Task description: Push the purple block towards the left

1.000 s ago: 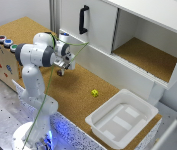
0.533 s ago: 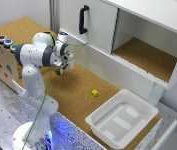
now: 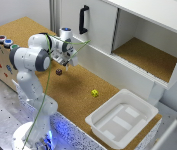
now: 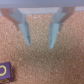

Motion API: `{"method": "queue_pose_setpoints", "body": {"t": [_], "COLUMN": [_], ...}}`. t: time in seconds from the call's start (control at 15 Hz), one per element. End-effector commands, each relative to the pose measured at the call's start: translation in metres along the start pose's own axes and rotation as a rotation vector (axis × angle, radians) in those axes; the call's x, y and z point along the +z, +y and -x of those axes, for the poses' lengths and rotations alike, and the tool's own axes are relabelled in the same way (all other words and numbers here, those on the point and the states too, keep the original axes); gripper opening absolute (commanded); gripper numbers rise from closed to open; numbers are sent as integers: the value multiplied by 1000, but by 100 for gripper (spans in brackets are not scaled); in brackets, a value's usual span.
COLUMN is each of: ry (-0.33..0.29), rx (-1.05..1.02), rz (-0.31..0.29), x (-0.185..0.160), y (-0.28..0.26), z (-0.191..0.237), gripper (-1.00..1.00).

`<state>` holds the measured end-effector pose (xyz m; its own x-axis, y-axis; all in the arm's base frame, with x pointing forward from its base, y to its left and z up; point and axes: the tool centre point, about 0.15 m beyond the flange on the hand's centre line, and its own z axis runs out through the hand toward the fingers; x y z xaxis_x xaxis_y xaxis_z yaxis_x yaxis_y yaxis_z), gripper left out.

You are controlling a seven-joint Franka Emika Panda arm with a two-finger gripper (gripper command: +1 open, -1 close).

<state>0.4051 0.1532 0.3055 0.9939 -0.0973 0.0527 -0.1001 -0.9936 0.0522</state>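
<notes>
step: looks like the retreat, rising away from the block
gripper: the white arm's two-finger gripper [image 3: 68, 60] hangs over the cork-textured tabletop [image 3: 78, 90], its pale blue fingers [image 4: 25, 30] spread apart with nothing but bare cork between them
block: the tiny dark purple cube-like block [image 3: 59, 72] sits on the cork just beside and below the gripper; in the wrist view it's off at the corner [image 4: 4, 71], outside the fingers
next move: probably keep rising, clear of the block
not the target: tiny yellow block [image 3: 94, 93], well apart
writing: honestly none readable, too blurry
</notes>
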Motion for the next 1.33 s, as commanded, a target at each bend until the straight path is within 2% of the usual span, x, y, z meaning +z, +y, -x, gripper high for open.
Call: {"method": "queue_pose_setpoints", "body": {"t": [0.0, 0.2, 0.4, 0.73, 1.07, 1.27], "ry": [9, 51, 84, 68, 61, 44], "rx": [41, 76, 10, -77, -124, -118], "rz": [-35, -77, -88, -127, -130, -124], "x": [4, 7, 3, 0, 3, 19], "y": [20, 44, 79, 145, 222, 268], "z": [-14, -34, -42, -24, -9, -2], "gripper": [100, 100, 100, 100, 100, 100]}}
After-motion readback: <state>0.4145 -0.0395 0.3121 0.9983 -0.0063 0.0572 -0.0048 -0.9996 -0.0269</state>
